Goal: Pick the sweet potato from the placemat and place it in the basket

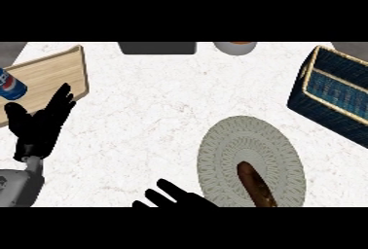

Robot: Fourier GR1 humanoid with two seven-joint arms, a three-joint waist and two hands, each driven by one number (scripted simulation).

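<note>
Counter (158,121) white. Basket (338,95) at right edge, open top up, ready to receive. Placemat (251,160) near front edge, carrying potato (256,184). Right hand (179,197) beside placemat, fingers spread, empty. Left hand (39,124) resting, released, left edge. Board (50,73), can (9,85) back-left; path to basket unobstructed.

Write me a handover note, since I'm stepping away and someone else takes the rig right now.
Left hand: open, fingers up, resting at the view's left edge, holding nothing.
Right hand: open, low in the view, just left of the placemat, holding nothing.
Sweet potato: lying on the placemat's lower part, not yet grasped.
Basket: at the right edge, up and right of the placemat.
Done: nothing yet. Left: grasp, carry, place in basket.
</note>
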